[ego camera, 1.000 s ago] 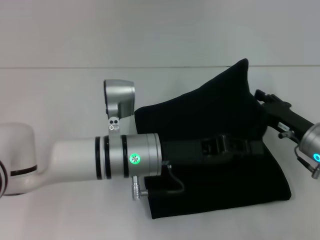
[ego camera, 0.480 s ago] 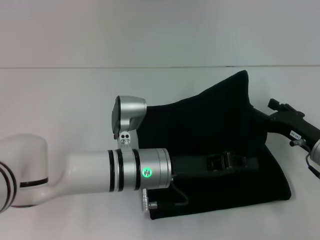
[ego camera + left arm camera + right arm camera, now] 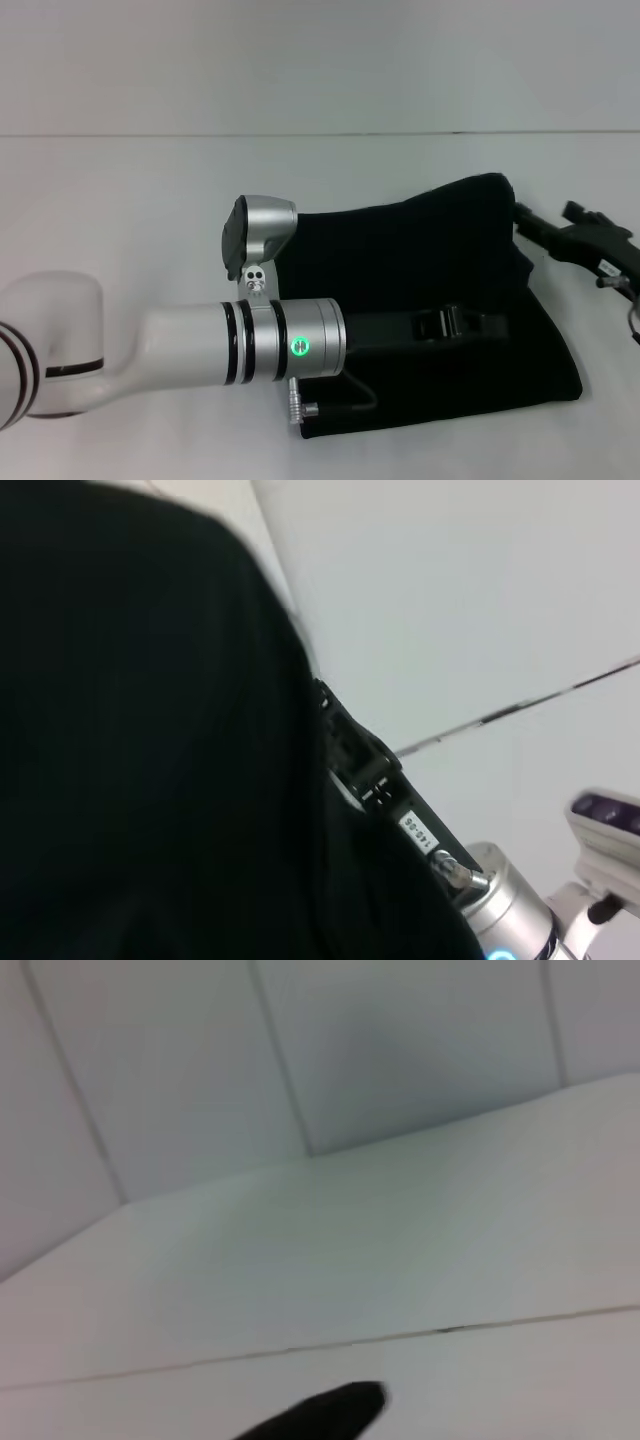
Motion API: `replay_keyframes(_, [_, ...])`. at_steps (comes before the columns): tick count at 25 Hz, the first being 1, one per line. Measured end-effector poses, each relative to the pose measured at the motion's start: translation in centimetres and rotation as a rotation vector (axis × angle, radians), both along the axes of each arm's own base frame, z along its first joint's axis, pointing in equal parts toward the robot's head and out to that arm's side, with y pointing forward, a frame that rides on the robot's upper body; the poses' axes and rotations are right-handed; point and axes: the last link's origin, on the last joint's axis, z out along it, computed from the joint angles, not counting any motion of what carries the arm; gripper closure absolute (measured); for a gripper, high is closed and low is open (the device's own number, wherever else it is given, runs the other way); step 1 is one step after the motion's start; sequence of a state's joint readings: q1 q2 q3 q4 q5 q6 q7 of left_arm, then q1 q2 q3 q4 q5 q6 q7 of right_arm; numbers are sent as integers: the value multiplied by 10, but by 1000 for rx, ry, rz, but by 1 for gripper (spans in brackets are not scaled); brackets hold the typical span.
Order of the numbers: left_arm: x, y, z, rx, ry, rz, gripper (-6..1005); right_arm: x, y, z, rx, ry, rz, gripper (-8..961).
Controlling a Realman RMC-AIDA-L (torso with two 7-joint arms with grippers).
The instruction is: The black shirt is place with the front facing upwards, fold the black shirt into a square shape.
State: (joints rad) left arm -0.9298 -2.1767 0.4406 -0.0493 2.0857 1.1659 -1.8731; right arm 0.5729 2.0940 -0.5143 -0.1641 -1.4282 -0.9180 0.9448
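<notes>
Black shirt (image 3: 440,300) folded into a dark bundle, lying on the white worktop (image 3: 130,210) in the centre-right of the head view, lower edge near the frame's bottom, upper right corner peaking towards the right. No chest print or neck label showing on the visible surface.

Left arm reaching in from the lower left of the head view, white and silver with a green light on the wrist ring. Left gripper (image 3: 455,328) stretched over the middle of the shirt, black on black, low against the cloth; spread or pressed together cannot be told.

Right gripper (image 3: 530,222) at the right edge of the head view, just beside the shirt's upper right corner, tip close to the cloth edge; touching or apart cannot be told, nor finger state. Same gripper (image 3: 352,755) seen in the left wrist view, poking out from behind the shirt (image 3: 150,740), which fills the left of that frame.

Right wrist view mostly worktop and wall, with a dark blurred sliver at its bottom edge.
</notes>
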Motion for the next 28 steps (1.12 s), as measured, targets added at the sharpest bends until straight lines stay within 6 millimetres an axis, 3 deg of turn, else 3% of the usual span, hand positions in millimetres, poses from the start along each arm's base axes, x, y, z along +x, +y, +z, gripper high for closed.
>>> replay_keyframes(10, [1,-3,-1,0,-32,30,975,21,-10,17,115,85,-102,32])
replay_keyframes(16, [5,-10,5,7,-111,-1,810,23,-15,20,138,113,-103,32])
replay_keyframes(20, [8,-15,14,36,-176,-72,632,20,-21,21,140,140,-57,32])
replay_keyframes(23, [0,-18,40,73,-234,-178,510,7,-30,21,107,146,63,32])
replay_keyframes(28, [-38,-24,86,170,-238,-232,316,-16,-43,13,-19,120,274,33])
